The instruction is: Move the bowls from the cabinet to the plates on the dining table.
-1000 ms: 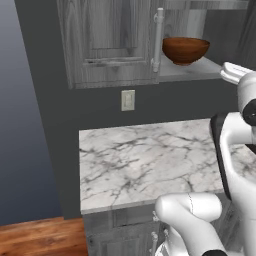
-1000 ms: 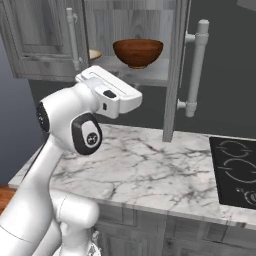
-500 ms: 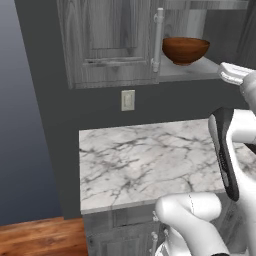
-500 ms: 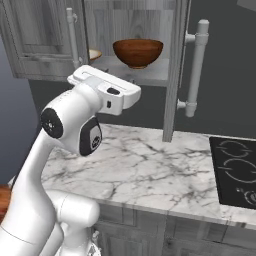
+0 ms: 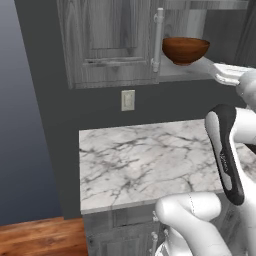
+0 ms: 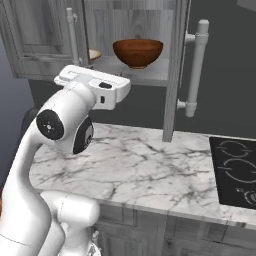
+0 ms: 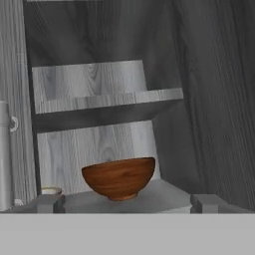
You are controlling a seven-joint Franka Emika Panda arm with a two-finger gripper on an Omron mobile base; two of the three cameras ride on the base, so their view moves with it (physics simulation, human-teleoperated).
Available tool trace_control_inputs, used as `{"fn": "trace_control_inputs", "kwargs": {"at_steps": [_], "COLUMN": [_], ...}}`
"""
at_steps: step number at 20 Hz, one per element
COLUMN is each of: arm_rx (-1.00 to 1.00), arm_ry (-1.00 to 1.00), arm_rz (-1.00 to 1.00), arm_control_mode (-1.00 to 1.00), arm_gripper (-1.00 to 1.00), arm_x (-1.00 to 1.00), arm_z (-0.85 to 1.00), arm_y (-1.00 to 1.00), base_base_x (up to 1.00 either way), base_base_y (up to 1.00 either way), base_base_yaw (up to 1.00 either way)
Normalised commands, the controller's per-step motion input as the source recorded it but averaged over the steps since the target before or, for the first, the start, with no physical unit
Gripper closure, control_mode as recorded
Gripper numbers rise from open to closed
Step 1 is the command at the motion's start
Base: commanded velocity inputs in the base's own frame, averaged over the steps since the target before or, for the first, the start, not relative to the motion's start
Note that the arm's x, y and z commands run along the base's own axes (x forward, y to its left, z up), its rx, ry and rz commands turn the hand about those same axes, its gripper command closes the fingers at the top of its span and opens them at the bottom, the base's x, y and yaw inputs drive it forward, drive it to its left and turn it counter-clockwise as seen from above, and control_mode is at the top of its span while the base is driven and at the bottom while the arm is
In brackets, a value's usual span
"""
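On woodgrain cabinet shelf, glossy rounded wooden bowl beyond wide-spread end effector.

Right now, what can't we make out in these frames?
- Beige bowl: mostly hidden in the right base view by the cabinet door; in the hand view, just a sliver behind the door edge.
- Gripper: only the fingertips rise at the hand view's bottom.
- Stove: cut off by the right edge of the right base view.
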Motion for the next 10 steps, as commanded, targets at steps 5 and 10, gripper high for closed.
{"fn": "trace_control_inputs", "kwargs": {"at_steps": [5,10], "arm_rx": [-0.09,-0.08], "arm_ry": [-0.02,-0.03], "arm_rz": [0.0,0.0], "arm_control_mode": [-1.0,-1.0], "arm_gripper": [-1.0,-1.0], "arm_x": [0.0,0.02], "arm_z": [0.02,0.0], "arm_y": [0.62,0.62], "base_base_x": [0.0,0.0], "base_base_y": [0.0,0.0], "base_base_yaw": [0.0,0.0]}}
